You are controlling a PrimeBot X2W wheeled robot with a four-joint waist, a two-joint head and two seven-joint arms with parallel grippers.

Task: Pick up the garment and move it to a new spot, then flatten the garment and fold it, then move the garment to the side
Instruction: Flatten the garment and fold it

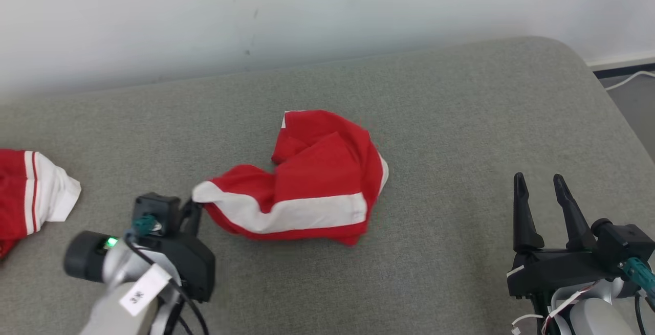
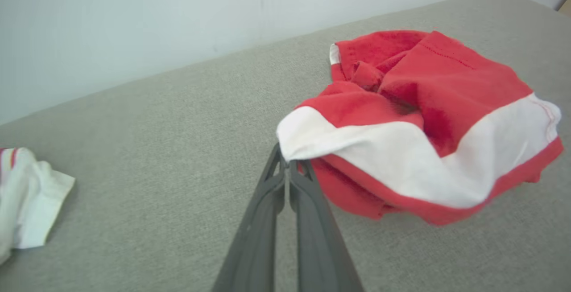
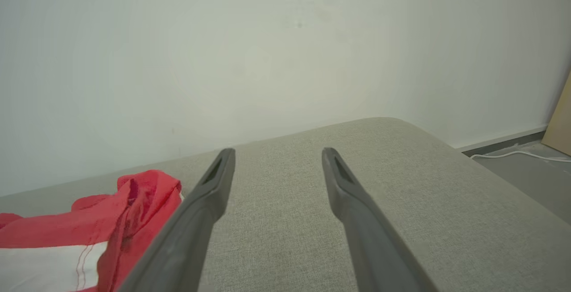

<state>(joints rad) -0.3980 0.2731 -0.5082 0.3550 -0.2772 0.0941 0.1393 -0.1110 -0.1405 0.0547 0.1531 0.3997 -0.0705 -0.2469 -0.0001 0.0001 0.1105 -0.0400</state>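
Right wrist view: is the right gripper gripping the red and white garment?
No: the right gripper stands open over bare grey cushion, and the garment lies off to its side.

The right gripper [image 3: 277, 154] points across the grey cushion [image 3: 401, 185] toward its far edge, its two dark fingers [image 3: 357, 207] standing wide apart over bare fabric. The crumpled red and white garment [image 3: 89, 225] lies at the lower left, partly behind the left finger. A pale wall [image 3: 285, 51] rises behind the far edge. Past the cushion's rounded far right corner, a white cable [image 3: 513, 154] lies on the grey floor [image 3: 526, 176] near a tan board [image 3: 563, 122].
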